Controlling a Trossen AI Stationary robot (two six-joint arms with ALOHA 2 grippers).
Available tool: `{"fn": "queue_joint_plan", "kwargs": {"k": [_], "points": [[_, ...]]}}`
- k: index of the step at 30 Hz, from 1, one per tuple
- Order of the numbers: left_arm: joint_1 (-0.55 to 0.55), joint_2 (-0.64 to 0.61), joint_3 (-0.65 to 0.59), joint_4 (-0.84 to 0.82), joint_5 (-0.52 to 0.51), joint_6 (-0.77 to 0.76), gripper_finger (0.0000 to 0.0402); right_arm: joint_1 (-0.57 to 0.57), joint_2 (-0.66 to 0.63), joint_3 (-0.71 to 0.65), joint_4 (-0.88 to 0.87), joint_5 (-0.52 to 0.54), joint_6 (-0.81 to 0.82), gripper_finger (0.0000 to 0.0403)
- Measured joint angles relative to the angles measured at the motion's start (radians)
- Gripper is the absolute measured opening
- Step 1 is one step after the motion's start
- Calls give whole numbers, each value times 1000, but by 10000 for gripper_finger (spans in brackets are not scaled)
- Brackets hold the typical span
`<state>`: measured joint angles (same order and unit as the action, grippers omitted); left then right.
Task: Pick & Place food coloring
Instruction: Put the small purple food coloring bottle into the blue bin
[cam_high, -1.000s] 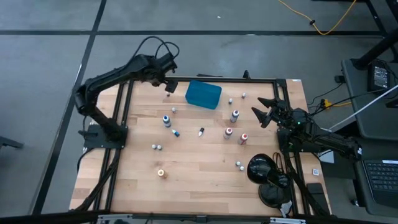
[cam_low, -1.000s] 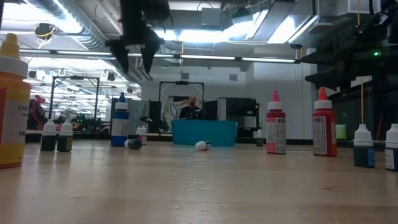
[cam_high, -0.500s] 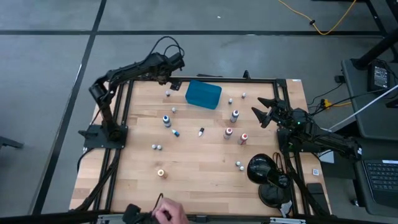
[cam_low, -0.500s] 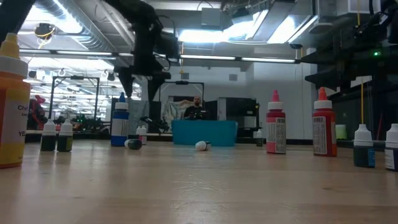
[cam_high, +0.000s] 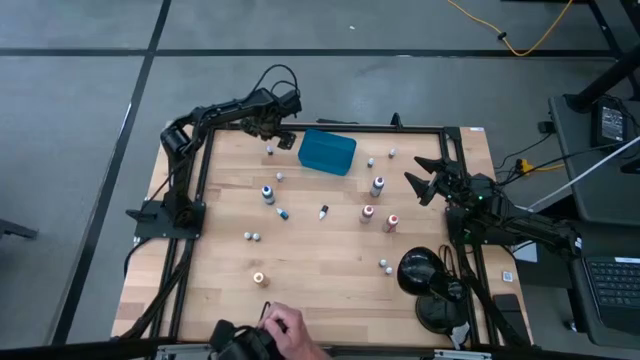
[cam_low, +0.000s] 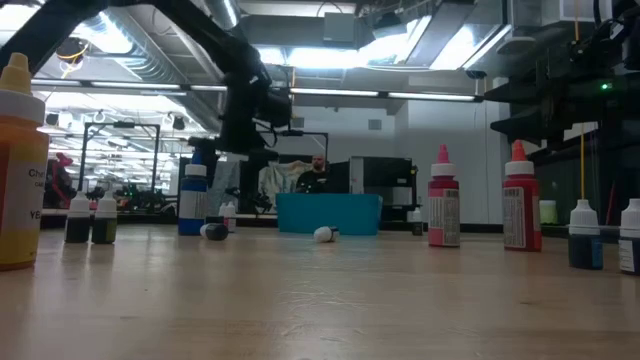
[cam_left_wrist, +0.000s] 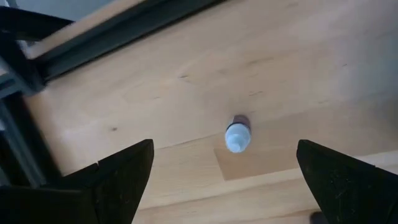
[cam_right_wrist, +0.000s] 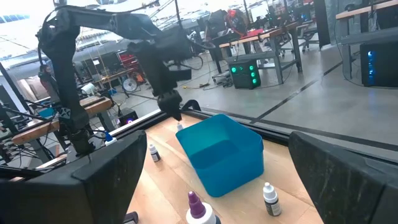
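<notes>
Both arms are dark, almost black, made of slim links with thicker round joints. The left arm (cam_high: 215, 113) carries a looping black cable near its wrist. The right arm (cam_high: 520, 225) shows a small green light.

Partial label lettering "Ch", "YE" on yellow bottle (cam_low: 20, 170); other labels unreadable.

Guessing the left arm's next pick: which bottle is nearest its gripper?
The small white-capped vial near the table's far edge, just left of the teal tray. It stands right below the open left gripper; every other bottle is farther into the table.
</notes>
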<state>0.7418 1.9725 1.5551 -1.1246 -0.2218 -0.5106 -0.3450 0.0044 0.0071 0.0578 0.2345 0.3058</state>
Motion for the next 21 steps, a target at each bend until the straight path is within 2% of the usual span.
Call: {"fn": "queue_joint_plan", "kwargs": {"k": [7, 15, 21], "points": [[0, 38, -30, 13, 24, 1, 387, 0, 0, 0, 0, 0, 0, 392], [0, 38, -115, 137, 76, 35, 387, 0, 0, 0, 0, 0, 0, 392], [7, 38, -124, 162, 84, 52, 387, 0, 0, 0, 0, 0, 0, 392]]}}
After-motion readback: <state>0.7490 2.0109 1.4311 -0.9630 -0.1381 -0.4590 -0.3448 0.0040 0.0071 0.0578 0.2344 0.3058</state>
